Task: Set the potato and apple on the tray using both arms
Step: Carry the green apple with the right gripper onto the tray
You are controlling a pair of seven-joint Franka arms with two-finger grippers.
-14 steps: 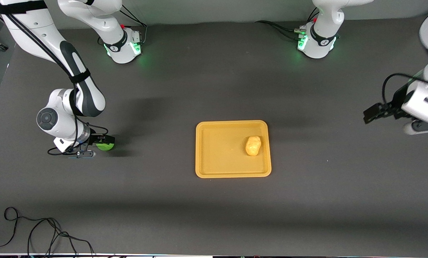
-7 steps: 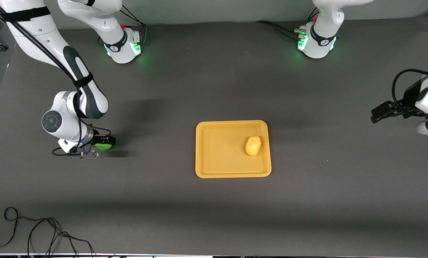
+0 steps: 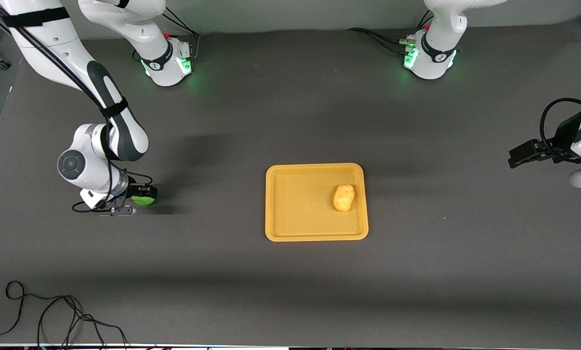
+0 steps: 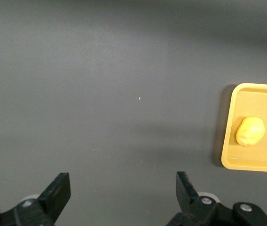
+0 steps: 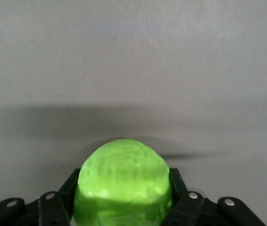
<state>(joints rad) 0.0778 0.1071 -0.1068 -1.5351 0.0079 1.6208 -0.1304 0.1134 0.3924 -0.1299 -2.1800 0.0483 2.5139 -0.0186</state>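
Observation:
The yellow-orange tray [image 3: 295, 204] lies mid-table. The potato [image 3: 343, 197] lies in it, at the side toward the left arm's end. The green apple [image 3: 144, 200] sits toward the right arm's end of the table. My right gripper [image 3: 137, 199] is shut on it, low at the table. In the right wrist view the apple [image 5: 123, 174] fills the space between the black fingers [image 5: 63, 193]. My left gripper [image 3: 526, 154] is open and empty over bare table at the left arm's end. The left wrist view shows the gripper [image 4: 121, 188], the tray [image 4: 232, 122] and the potato [image 4: 250, 131].
A black cable [image 3: 52, 316] lies looped on the table at the near corner by the right arm's end. The two arm bases [image 3: 166, 63] [image 3: 429, 58] stand at the table's edge farthest from the front camera.
My left gripper has drawn away from the tray toward its own end of the table. My right gripper has stayed at the apple with only a slight shift.

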